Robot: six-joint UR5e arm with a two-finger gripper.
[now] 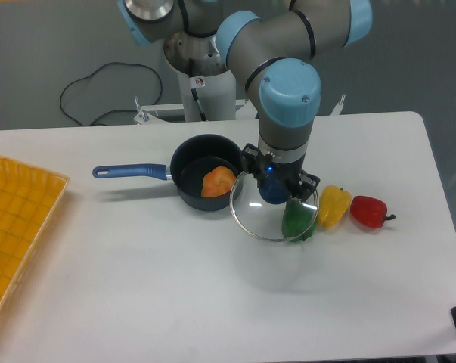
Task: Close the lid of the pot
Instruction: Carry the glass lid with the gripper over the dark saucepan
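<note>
End effector (pixel 274 184) clenched on the blue knob of the lid (pixel 274 206), its fingertips hidden behind the wrist. The glass disc, held beside the pot (pixel 205 181), partly veils a green pepper (pixel 297 220). The pot on the worktop (pixel 212 287) contains an orange pepper (pixel 218 181).

One fixed camera looked down from the table's (pixel 137 302) front edge, facing the arm's base (pixel 205 83) at the far side, moderately close, whole tabletop nearly framed.
</note>
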